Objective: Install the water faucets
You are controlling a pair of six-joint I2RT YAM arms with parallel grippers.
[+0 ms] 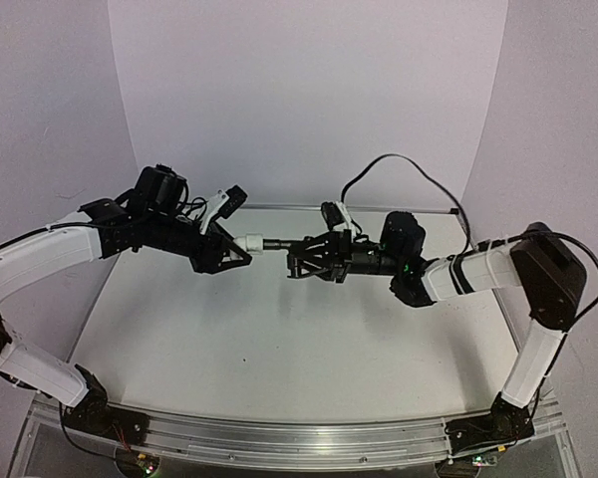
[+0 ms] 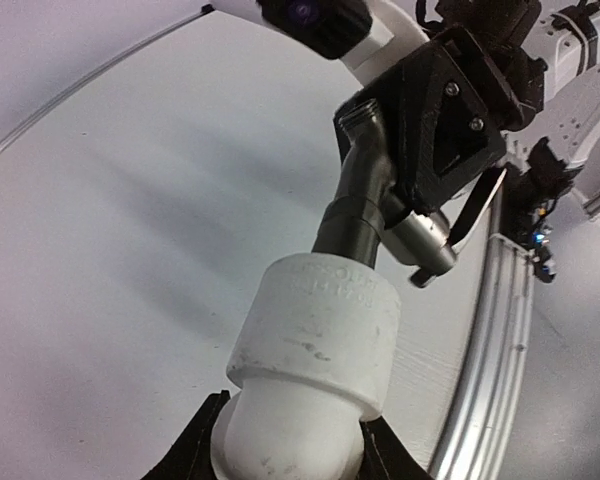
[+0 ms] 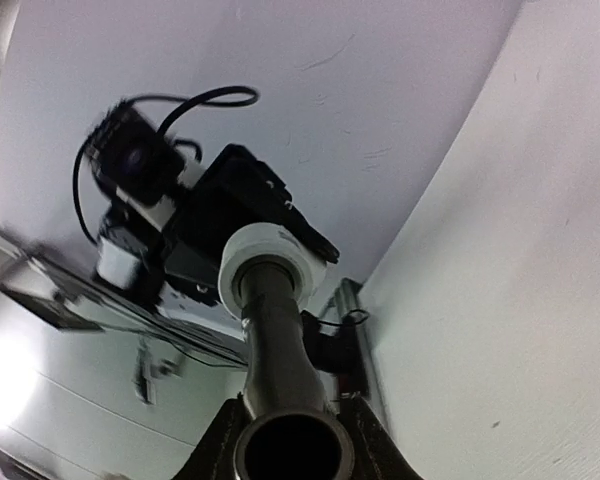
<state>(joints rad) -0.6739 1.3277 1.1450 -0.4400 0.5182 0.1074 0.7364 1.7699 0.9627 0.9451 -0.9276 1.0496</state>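
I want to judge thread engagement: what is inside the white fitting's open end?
The dark faucet enters the white fitting stem first. Whatever lies within the fitting is covered by its wall, so how far in the stem goes cannot be seen.

Held above the table [image 1: 279, 344]: white fitting [image 1: 251, 242] in left gripper [image 1: 240, 248], faucet [image 1: 276, 244] touching its three o'clock end. Clasped there by right gripper [image 1: 295, 253].

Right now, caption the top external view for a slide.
Mid-air, left gripper holds white fitting, right gripper holds dark faucet, stem entering the fitting.
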